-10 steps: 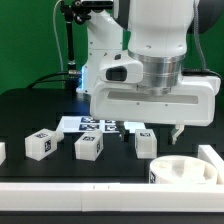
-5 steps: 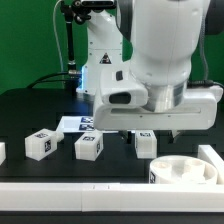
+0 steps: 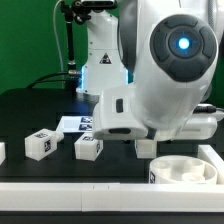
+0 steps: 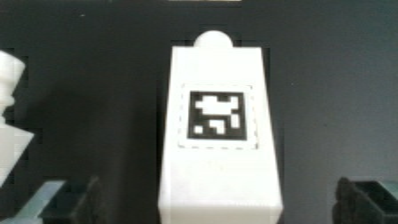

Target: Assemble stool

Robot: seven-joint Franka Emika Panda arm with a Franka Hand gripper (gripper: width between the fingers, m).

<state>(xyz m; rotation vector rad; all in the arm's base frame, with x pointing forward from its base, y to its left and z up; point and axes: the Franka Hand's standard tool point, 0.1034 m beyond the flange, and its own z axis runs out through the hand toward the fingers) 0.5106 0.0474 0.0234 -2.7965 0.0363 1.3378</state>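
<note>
Moved: the arm (image 3: 165, 80) had turned and come lower since the earlier frames, so its round blue-lit end faced the exterior camera and its bulk covered more of the scene; the legs and the seat lay where they had been.
Pincer: the gripper (image 4: 217, 205) was spread wide, with one dark finger (image 4: 54, 205) on each long side of the third leg and a clear gap between each finger and the leg, so nothing was pinched.
Third leg: the third leg (image 4: 217, 130) lay flat on the black table (image 3: 30, 110) with its square tag (image 4: 217, 113) facing the wrist camera; in the exterior view only its lower part showed under the arm, at about 5 o'clock from the picture's centre.
Other legs: the first leg (image 3: 40, 145) and the second leg (image 3: 90, 147) stood apart in a row at 9 o'clock from the third leg, tags upward.
Seat: the round seat (image 3: 185, 172) sat near the third leg, at about 4 o'clock from it, close to the right rail (image 3: 212, 155).
Marker board: the marker board (image 3: 70, 124) lay flat at 12 o'clock from the second leg, partly covered by the arm.
Border: the front rail (image 3: 70, 195) ran across the table's near edge, at 6 o'clock from the legs.
</note>
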